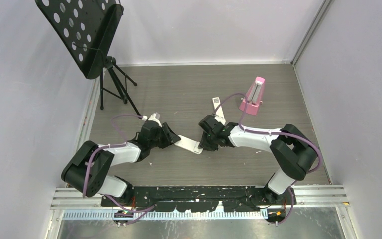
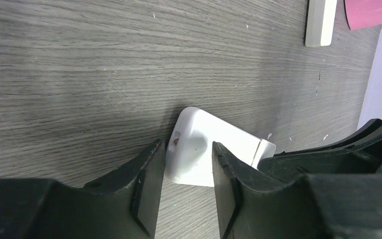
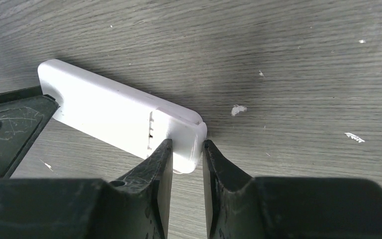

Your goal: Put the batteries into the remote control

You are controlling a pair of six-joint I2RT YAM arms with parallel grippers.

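Note:
The remote control [image 1: 189, 144] lies on the table between my two grippers, plain white back showing. My left gripper [image 1: 176, 139] is partly open at one rounded end [image 2: 196, 149], where there is a small reddish window. My right gripper [image 1: 202, 144] is slightly open at the other end, over the cover part [image 3: 184, 137] beyond a seam with small notches. In the right wrist view the white body [image 3: 104, 109] runs away to the left, where the left gripper's dark finger shows. No batteries are in view.
A longer slim white remote [image 1: 218, 106] lies further back, beside a pink metronome [image 1: 252, 97]; both also show in the left wrist view, the slim remote [image 2: 321, 22] and the metronome [image 2: 370, 12]. A black music stand [image 1: 82, 35] stands at the back left. Walls enclose the table.

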